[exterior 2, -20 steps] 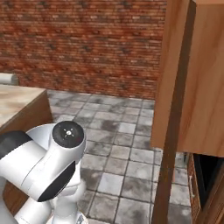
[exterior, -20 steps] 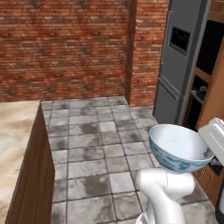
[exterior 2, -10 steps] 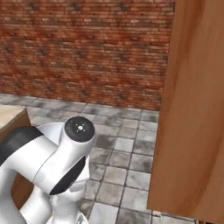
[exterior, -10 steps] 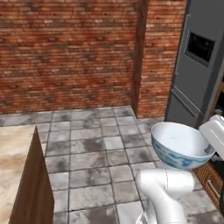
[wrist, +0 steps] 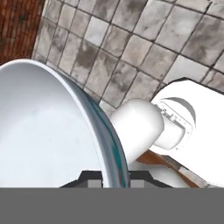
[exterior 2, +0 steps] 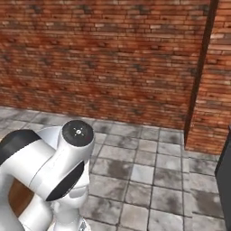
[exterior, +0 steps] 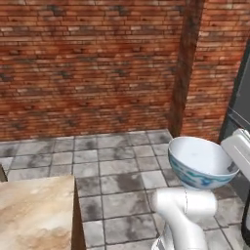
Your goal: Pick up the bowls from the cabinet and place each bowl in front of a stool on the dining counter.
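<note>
Brick wall (exterior: 88, 63), one bowl (exterior: 200, 161) gripped

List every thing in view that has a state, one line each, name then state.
blue-patterned bowl: held off the floor by its rim, tilted, empty inside.
gripper: shut on the blue-patterned bowl, one fingertip on each side of the rim.
dining counter: marble corner in the left base view's lower left, nothing on the part shown.
</note>
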